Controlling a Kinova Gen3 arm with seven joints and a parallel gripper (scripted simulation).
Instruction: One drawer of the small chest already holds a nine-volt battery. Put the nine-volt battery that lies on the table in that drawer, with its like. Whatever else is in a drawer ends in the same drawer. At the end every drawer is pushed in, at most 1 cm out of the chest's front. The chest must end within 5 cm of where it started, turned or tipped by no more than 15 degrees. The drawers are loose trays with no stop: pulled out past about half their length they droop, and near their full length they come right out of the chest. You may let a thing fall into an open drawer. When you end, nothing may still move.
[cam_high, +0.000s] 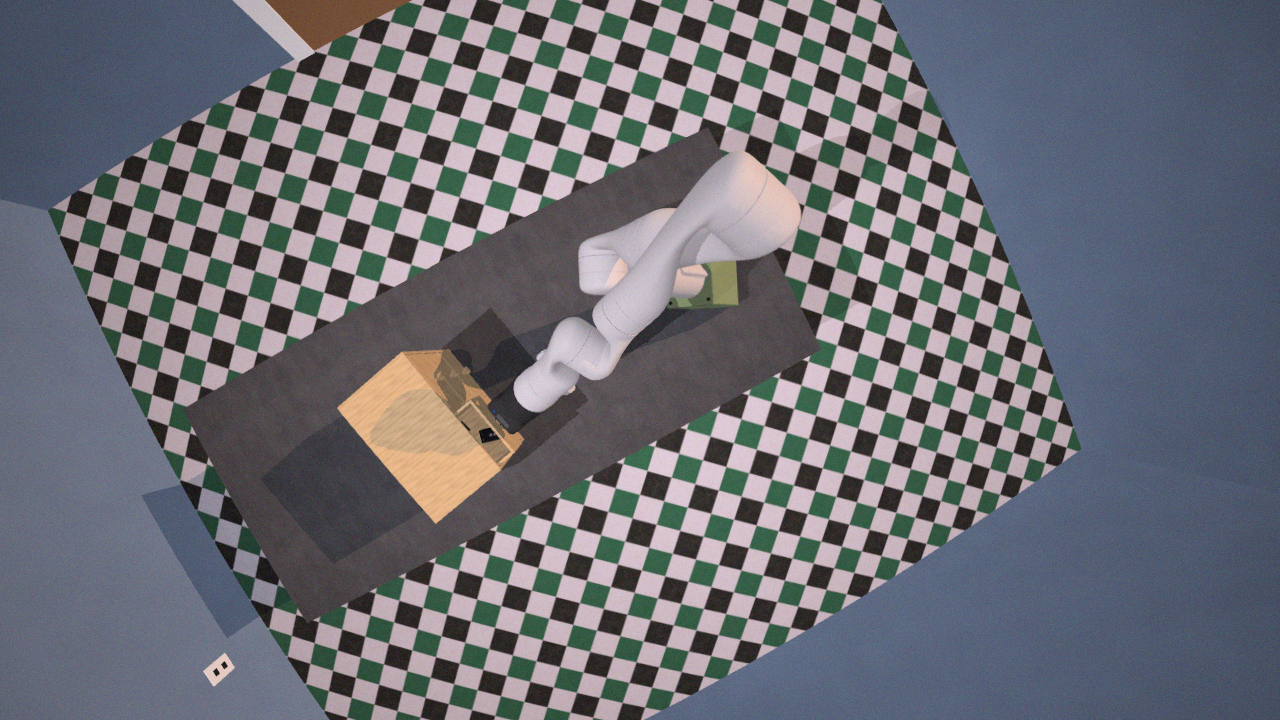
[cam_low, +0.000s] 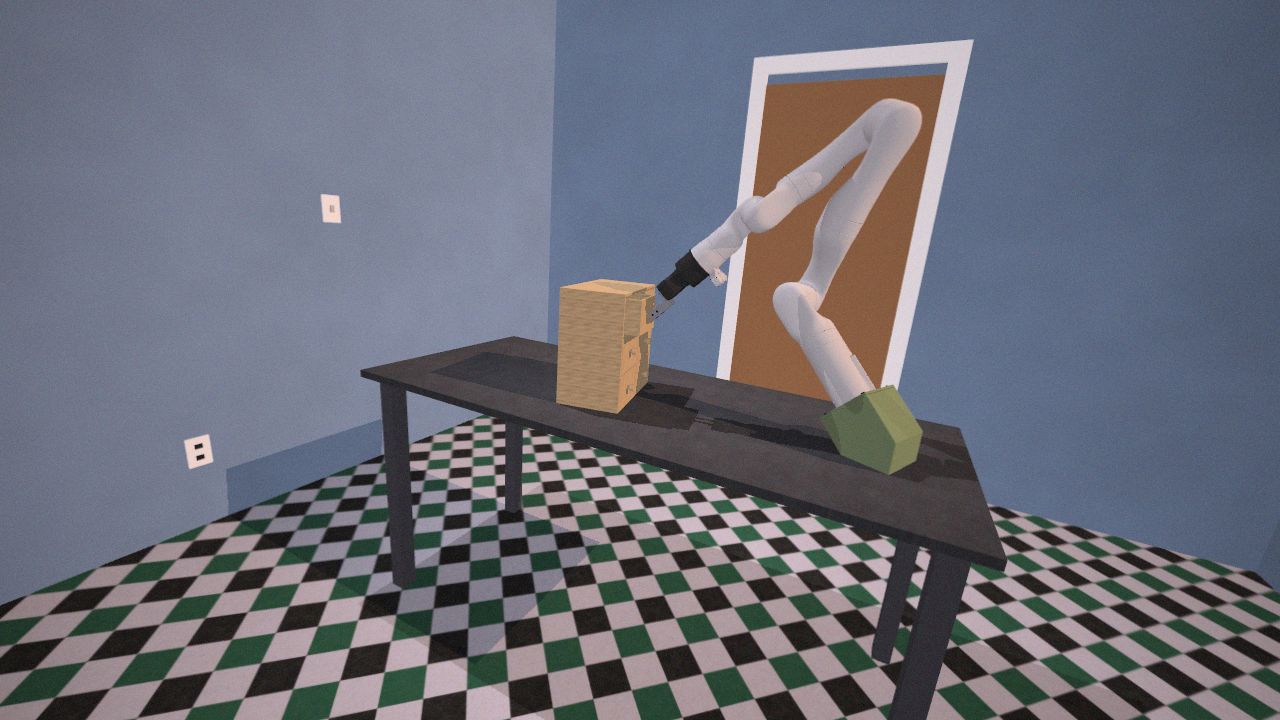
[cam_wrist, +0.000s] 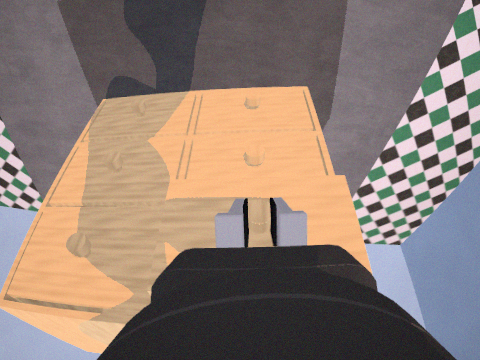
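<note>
The wooden chest (cam_high: 416, 438) (cam_low: 588, 349) (cam_wrist: 182, 112) stands upright on the table. Its top drawer on the right of the wrist view (cam_wrist: 320, 192) is partly out; its open tray (cam_high: 473, 407) shows from above, and its front (cam_low: 648, 308) stands proud of the chest. A black nine-volt battery (cam_high: 487, 435) lies in this tray. A dark sliver of another thing shows at the chest's top edge, too little to name. My gripper (cam_wrist: 259, 215) (cam_low: 657, 312) is shut on that drawer's handle (cam_wrist: 259, 215). No battery shows on the visible table.
The other drawers, with knobs (cam_wrist: 78, 245) (cam_wrist: 254, 156) (cam_wrist: 251, 102), look pushed in. The arm reaches over the dark table (cam_high: 313, 376) (cam_low: 751, 461) from its green base (cam_high: 723, 284) (cam_low: 881, 438) at the far end. The chest stands near the opposite end.
</note>
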